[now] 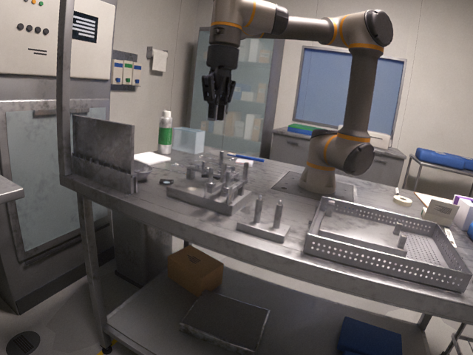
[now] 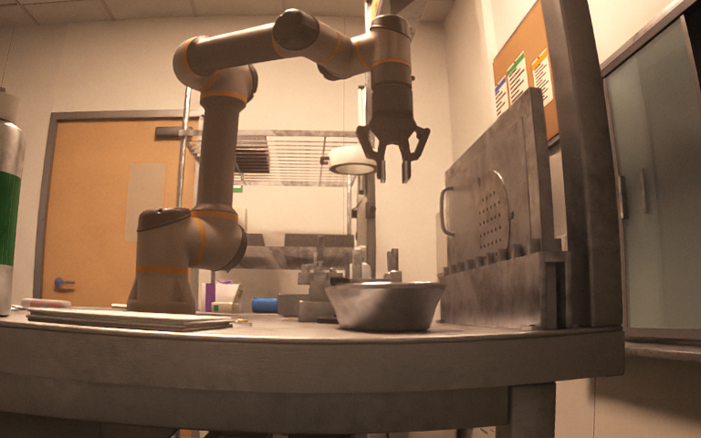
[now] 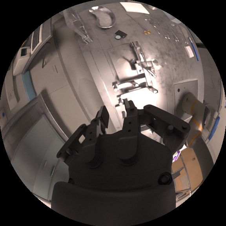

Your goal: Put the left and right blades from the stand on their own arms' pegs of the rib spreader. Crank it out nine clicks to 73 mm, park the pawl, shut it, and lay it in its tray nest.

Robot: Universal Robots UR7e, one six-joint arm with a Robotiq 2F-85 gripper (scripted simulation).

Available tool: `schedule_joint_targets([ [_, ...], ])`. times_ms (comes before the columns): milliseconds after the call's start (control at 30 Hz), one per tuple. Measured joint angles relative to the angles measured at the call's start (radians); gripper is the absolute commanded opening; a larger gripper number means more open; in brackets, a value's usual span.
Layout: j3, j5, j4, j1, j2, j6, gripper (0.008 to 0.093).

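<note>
The rib spreader [image 1: 214, 179] [image 3: 137, 73] sits on its fixture plate in the middle of the steel table, its arms and posts pointing up. My gripper [image 1: 217, 111] [image 2: 393, 173] [image 3: 117, 110] hangs high above it, partly open and holding nothing. A small blade stand [image 1: 264, 225] with two upright pegs rests on the table's front edge, right of the fixture. The perforated tray [image 1: 386, 240] with its nest lies further right. From the second side camera the spreader [image 2: 331, 286] is partly hidden behind a steel bowl.
A steel bowl [image 2: 385, 304] [image 1: 141, 172] stands at the table's left end beside a tall slotted metal rack [image 1: 103, 153]. A green-banded bottle [image 1: 165, 132] and a clear box [image 1: 188, 140] stand at the back. The arm's base [image 1: 324, 168] is behind the tray.
</note>
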Motion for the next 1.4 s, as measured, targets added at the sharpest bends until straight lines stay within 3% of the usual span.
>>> schedule_joint_targets([
  [700,-0.001,0.000,0.000,0.000,0.000,0.131,0.0400],
  [1400,-0.001,0.000,0.000,0.000,0.000,0.691,0.0400],
])
